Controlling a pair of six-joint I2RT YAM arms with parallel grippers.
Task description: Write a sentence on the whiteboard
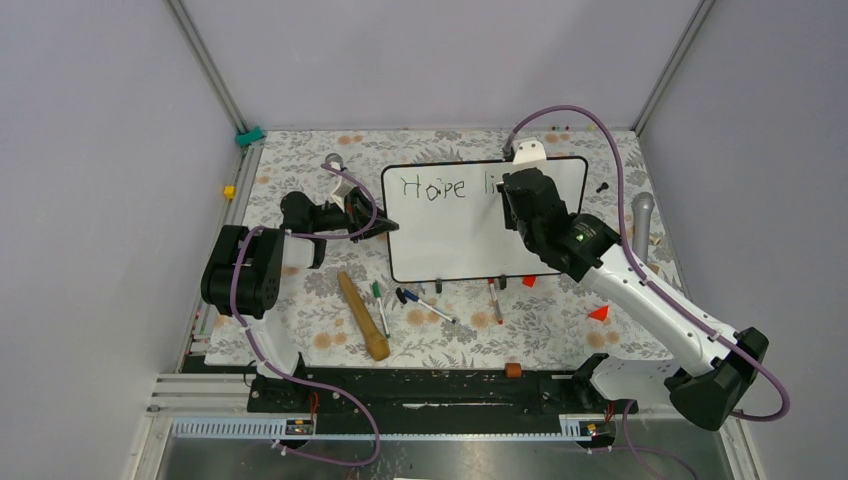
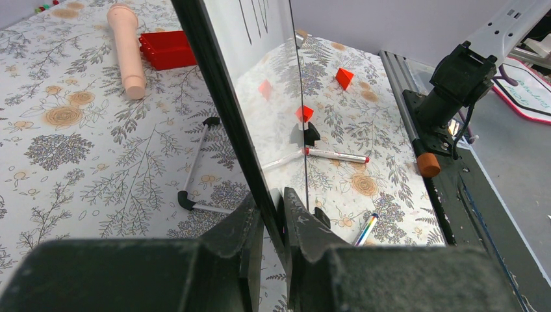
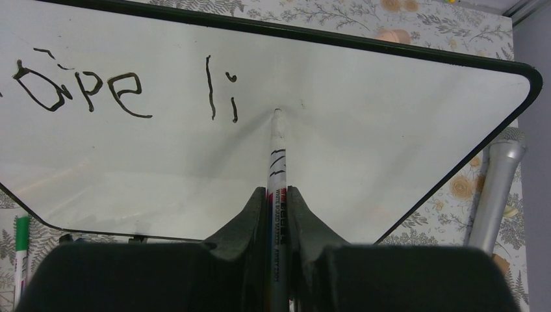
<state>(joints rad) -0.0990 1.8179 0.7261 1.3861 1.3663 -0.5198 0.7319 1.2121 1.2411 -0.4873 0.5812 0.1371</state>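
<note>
1. In the top view the right arm [image 1: 620, 275] hides the board area just right of "li". The sentence [image 1: 432, 188] reads only "Hope li".
2. The whiteboard [image 1: 450, 240] stands mid-table [image 1: 450, 340], and its left edge sits between the fingers of the left gripper [image 2: 271, 198], which is closed on the frame.
3. The right gripper [image 3: 278, 194] is closed around a whiteboard marker [image 3: 277, 146], whose tip touches the board beside "li".

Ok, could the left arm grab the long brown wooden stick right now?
Probably not: the left gripper is shut on the edge of the big white black-framed whiteboard. The wooden stick lies nearby, uncovered.
</note>
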